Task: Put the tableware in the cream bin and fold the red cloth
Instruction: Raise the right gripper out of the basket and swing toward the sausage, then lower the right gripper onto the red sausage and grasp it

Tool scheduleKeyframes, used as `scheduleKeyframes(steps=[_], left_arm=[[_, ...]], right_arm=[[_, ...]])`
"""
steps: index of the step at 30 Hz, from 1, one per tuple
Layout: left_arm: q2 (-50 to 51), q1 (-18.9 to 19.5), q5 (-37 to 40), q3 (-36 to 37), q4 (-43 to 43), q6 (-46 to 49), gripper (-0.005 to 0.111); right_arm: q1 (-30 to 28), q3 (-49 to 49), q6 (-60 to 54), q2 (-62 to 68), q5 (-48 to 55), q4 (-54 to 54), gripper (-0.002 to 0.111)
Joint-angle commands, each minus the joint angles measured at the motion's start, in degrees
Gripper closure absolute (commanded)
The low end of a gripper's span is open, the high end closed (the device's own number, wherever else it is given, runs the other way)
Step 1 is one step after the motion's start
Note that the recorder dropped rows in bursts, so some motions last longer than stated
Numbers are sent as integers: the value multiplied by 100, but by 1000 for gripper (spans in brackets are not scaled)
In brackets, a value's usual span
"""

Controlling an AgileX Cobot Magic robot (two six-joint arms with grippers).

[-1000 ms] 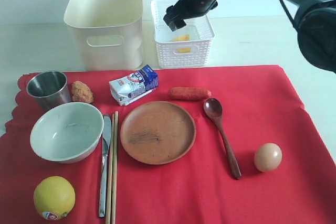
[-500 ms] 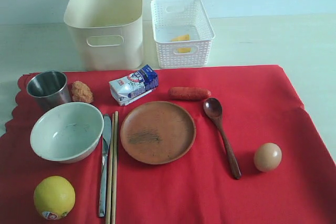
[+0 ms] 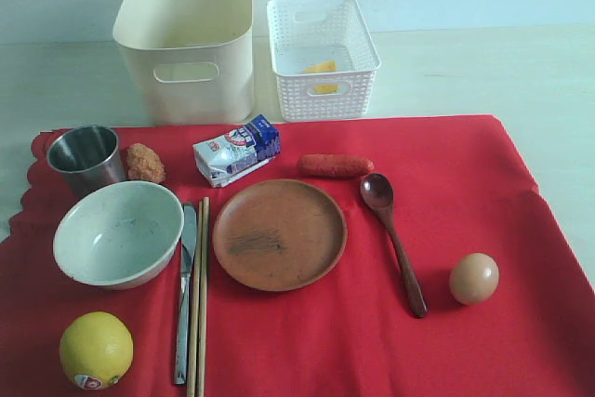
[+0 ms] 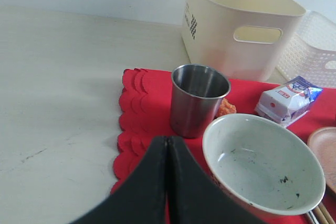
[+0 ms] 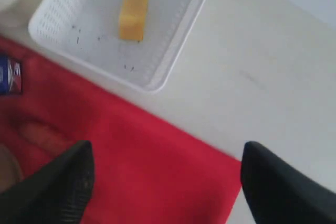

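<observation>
Our right gripper gaped, left gripper pinched together; we judged the spoon, three o'clock from the plate, best grasped mid-handle.

A bright red cloth, its left edge scalloped, against a pale off-white surface. The bowl is pale green-white with dark flecks, the cup silvery steel, the plate warm brown, the spoon dark brown, the knife grey and the chopsticks tan. Also seen: a yellow lemon, a beige egg, a reddish sausage and a white-and-blue carton. At the far side, a plain cream bin and a white lattice basket with yellow cheese.
</observation>
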Motion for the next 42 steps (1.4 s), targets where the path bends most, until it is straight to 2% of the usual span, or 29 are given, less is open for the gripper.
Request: scheduleKeyframes(steps=[1, 6, 15, 21, 25, 29, 42], left_arm=[[-32, 7, -37, 20, -42, -17, 107], [-32, 7, -37, 20, -42, -4, 107], [-32, 7, -37, 20, -42, -15, 107], [-32, 7, -37, 20, -42, -5, 107], [-32, 7, -37, 20, -42, -5, 107], [-32, 7, -37, 20, -42, -5, 107], [-32, 7, -37, 20, -42, -5, 107]], right_arm=[[-26, 1093, -180, -714, -217, -5, 37], [-26, 2250, -916, -1486, -710, 476, 37], [-26, 3679, -3467, -1849, -1407, 2738, 37], [-26, 4206, -4784, -1532, -1994, 2929, 38], [-26, 4235, -4914, -1175, -2159, 2919, 43], [-26, 4167, -4965, -826, -2536, 2919, 54], [-26, 3436, -5061, 22, -2566, 2872, 50]])
